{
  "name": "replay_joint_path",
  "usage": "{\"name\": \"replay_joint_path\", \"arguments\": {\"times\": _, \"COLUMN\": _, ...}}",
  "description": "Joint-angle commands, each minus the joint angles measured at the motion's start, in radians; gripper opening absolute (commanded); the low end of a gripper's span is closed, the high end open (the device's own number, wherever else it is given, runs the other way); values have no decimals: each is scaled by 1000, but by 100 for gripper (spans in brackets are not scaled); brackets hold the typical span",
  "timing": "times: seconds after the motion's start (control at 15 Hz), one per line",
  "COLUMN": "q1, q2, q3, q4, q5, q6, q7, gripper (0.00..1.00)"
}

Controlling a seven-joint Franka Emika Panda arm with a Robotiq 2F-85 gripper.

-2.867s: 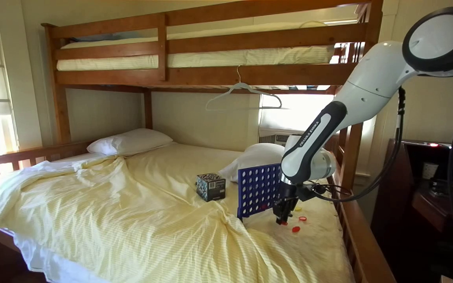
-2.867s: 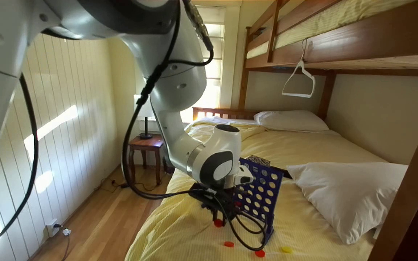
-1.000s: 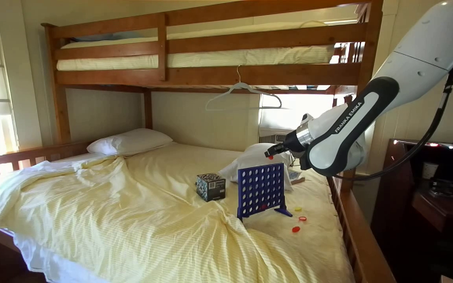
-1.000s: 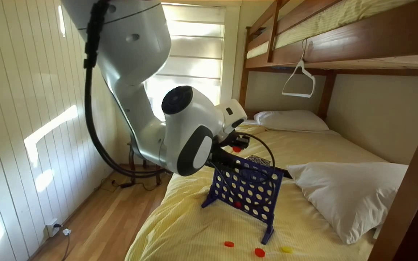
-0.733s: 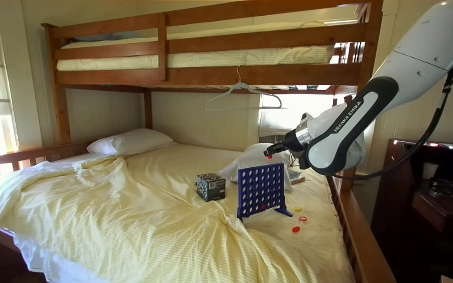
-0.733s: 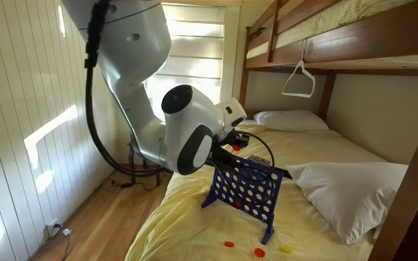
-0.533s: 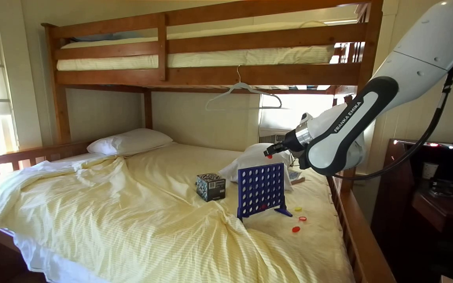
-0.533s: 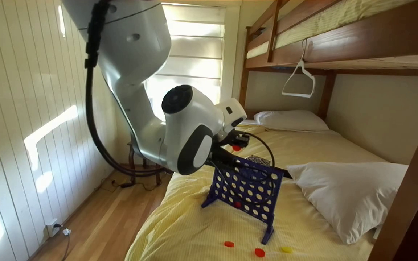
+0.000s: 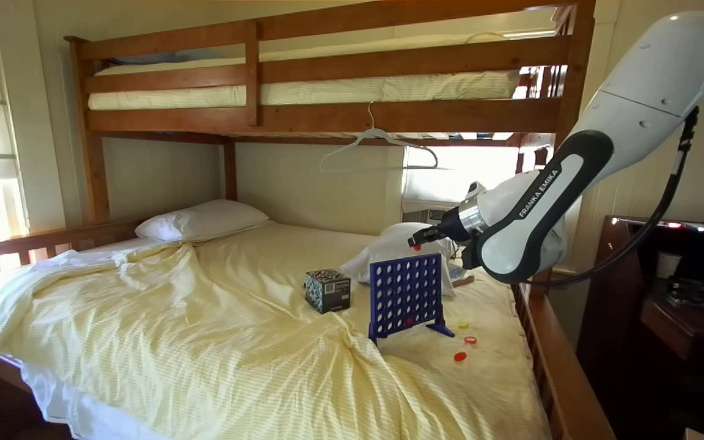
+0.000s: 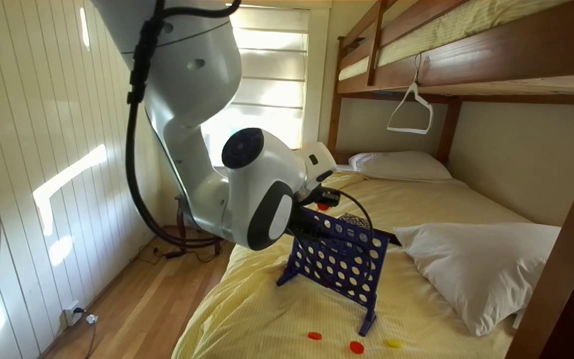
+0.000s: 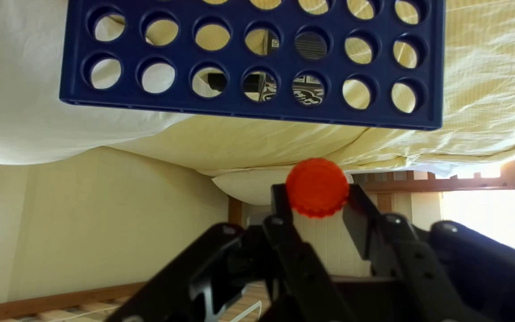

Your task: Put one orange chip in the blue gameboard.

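One orange chip (image 11: 317, 188) tight between the gripper's (image 11: 318, 199) fingertips (image 11: 280, 201), higher than the blue gameboard (image 11: 286, 62).

Patches of light (image 10: 61, 250) brighten a pale panelled wall (image 10: 107, 209) above the plank floor (image 10: 147, 299); a shaded window (image 10: 272, 89) glows near a wooden bunk bed (image 10: 491, 55).

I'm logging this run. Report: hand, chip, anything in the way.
Hand shut on chip. Chip above board, not yet in; exact lineup unclear. No obstacle seen between them.
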Motion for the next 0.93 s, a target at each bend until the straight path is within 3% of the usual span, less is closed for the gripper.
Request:
{"name": "replay_joint_path", "arguments": {"times": 0.0, "q1": -32, "q2": 56, "q3": 0, "q4": 29, "q5": -69, "q6": 79, "q7": 70, "gripper": 10}}
{"name": "replay_joint_path", "arguments": {"times": 0.33, "q1": -63, "q2": 106, "q3": 3, "q4": 62, "q5": -102, "q6": 120, "q7": 115, "gripper": 10}}
{"name": "replay_joint_path", "arguments": {"times": 0.4, "q1": -92, "q2": 113, "q3": 33, "q4": 70, "q5": -94, "q6": 125, "q7": 108, "gripper": 10}}
{"name": "replay_joint_path", "arguments": {"times": 0.87, "q1": -124, "q2": 165, "q3": 69, "q4": 125, "q5": -97, "q6": 139, "q7": 103, "gripper": 10}}
